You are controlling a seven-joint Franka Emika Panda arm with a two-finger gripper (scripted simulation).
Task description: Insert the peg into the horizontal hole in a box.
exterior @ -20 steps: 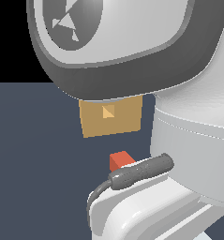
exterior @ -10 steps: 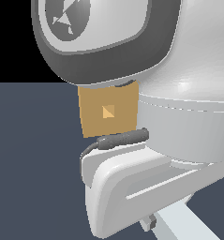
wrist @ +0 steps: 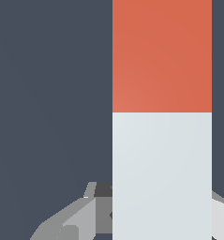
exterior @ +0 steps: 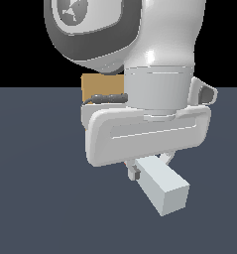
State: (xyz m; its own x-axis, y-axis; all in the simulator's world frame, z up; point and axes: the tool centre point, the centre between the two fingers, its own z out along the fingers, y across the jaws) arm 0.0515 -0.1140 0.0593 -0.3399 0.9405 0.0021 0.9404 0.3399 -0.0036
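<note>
The peg is held in my gripper (wrist: 161,224). In the wrist view its red-orange half (wrist: 161,56) points away from the hand, and its pale grey-white half (wrist: 161,168) lies between the fingers (wrist: 80,218). In the exterior view the pale end (exterior: 163,191) sticks out below the hand toward the camera, above the floor. The gripper (exterior: 140,170) is shut on it there. The red half is hidden in that view. Only the upper corner of the tan box (exterior: 101,83) shows behind the arm. The hole is hidden by the arm.
The arm's white hand and grey-white links (exterior: 149,129) fill the upper middle of the exterior view. A black cable (exterior: 107,98) runs along the wrist. The dark grey-blue floor (exterior: 35,198) lies all around.
The hand has swung across the exterior view and now covers the box face and its hole. The peg's red end, seen low a second ago, is hidden. The pale end now sticks out under the hand.
</note>
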